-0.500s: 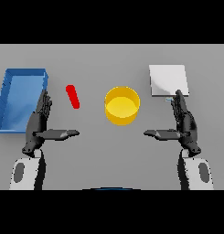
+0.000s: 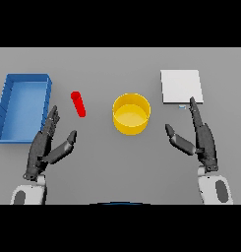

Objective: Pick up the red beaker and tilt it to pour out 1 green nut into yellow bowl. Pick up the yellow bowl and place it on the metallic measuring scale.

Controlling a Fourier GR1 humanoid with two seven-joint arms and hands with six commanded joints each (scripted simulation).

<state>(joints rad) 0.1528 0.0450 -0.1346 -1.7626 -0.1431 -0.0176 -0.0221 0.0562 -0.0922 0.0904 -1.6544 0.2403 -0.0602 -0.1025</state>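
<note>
Nothing done so far, judging by the layout: red beaker [image 2: 78,104] standing on the grey desk [image 2: 117,162] just right of the blue tray [image 2: 43,79], yellow bowl [image 2: 131,113] at the middle, well apart from the metallic measuring scale [image 2: 181,86] at upper right. Left hand [image 2: 45,145] below the beaker, fingers [image 2: 52,119] straight and released, grasping nothing; right hand [image 2: 200,139] below the scale, likewise released. Left to do: grasp, pour, bowl transfer.
</note>
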